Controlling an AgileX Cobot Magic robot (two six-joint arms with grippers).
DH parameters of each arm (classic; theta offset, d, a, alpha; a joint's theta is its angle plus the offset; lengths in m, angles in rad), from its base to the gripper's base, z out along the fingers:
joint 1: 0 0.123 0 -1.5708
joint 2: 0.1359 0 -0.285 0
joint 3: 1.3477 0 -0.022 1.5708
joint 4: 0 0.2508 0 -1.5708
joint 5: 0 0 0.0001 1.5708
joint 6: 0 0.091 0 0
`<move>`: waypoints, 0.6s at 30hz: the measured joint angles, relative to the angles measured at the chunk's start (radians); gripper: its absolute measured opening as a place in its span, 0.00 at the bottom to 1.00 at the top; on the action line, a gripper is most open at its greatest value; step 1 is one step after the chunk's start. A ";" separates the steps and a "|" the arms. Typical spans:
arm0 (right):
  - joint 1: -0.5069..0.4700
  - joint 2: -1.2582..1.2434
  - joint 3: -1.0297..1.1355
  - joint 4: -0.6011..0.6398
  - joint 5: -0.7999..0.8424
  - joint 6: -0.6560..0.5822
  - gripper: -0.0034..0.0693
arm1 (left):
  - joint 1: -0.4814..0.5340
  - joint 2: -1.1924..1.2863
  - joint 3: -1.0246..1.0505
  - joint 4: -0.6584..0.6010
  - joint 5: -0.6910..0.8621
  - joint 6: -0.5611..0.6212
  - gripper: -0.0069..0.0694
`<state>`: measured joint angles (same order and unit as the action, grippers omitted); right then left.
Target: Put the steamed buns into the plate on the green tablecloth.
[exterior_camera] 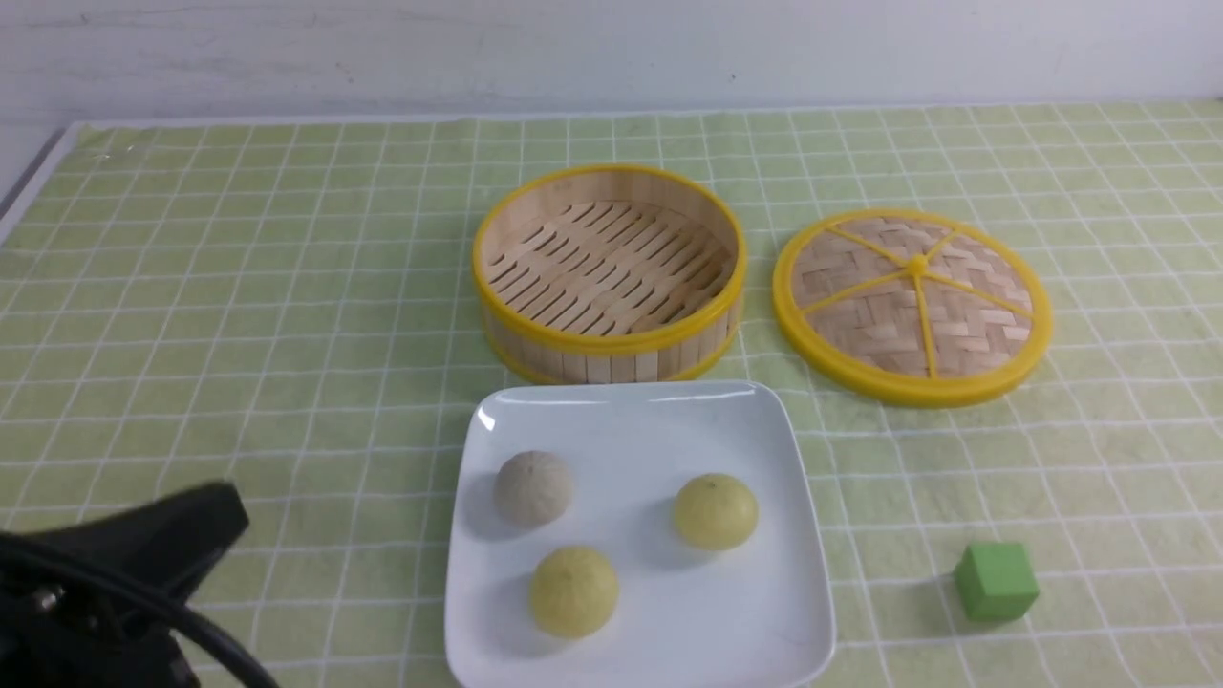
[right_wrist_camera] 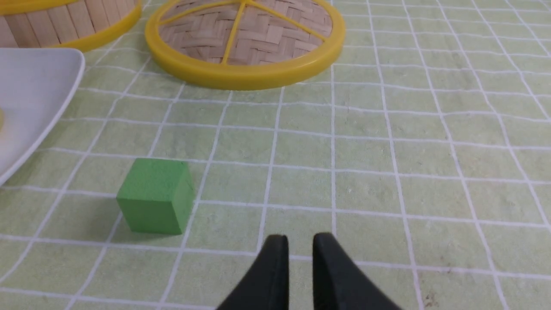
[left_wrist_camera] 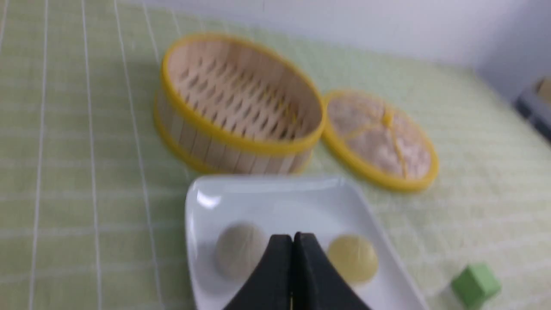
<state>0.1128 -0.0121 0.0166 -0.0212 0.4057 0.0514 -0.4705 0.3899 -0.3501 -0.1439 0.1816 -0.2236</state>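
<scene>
All three buns lie on the plate, nearer the left arm than the right.

The steamed buns (exterior_camera: pixel 611 540) sit apart from one another inside the plate (exterior_camera: pixel 793 516) on the green tablecloth (exterior_camera: pixel 239 315): the greyish one (exterior_camera: pixel 532 487) toward the robot's left, a yellow one (exterior_camera: pixel 716 511) toward its right, another yellow one (exterior_camera: pixel 573 591) nearest the robot. The steamer basket (exterior_camera: pixel 609 272) behind the plate holds nothing, so by this view the task looks finished. The left end effector (left_wrist_camera: pixel 293 241) is pressed shut and empty, looking forward and down over the plate. The right end effector (right_wrist_camera: pixel 300 247) has its jaws slightly parted around nothing, low over bare cloth with the green cube (right_wrist_camera: pixel 156 194) between it and the plate's edge. The buns are round, so no long axis governs any grasp.
</scene>
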 joint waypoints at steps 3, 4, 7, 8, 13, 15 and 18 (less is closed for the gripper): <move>0.000 0.000 0.000 0.000 0.000 0.000 0.21 | 0.000 0.006 0.017 -0.007 -0.128 0.000 0.13; 0.000 0.000 0.000 0.000 0.000 0.000 0.21 | 0.000 0.006 0.018 -0.008 -0.142 0.000 0.13; 0.000 0.000 0.000 0.000 0.000 0.000 0.21 | 0.000 0.006 0.020 -0.011 -0.170 0.000 0.14; 0.000 0.000 0.000 0.000 0.001 0.000 0.21 | 0.000 0.006 0.020 -0.011 -0.171 0.000 0.14; -0.001 0.000 0.000 -0.001 0.001 0.000 0.22 | 0.000 0.006 0.020 -0.012 -0.174 0.000 0.14; -0.001 0.000 0.000 -0.004 0.001 0.001 0.23 | 0.000 0.006 0.020 -0.012 -0.176 0.000 0.14; -0.001 0.000 0.000 -0.004 0.001 0.001 0.23 | 0.000 0.006 0.022 0.003 -0.129 0.022 0.14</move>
<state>0.1117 -0.0121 0.0166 -0.0249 0.4066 0.0523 -0.4705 0.3962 -0.3283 -0.1412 0.0522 -0.2020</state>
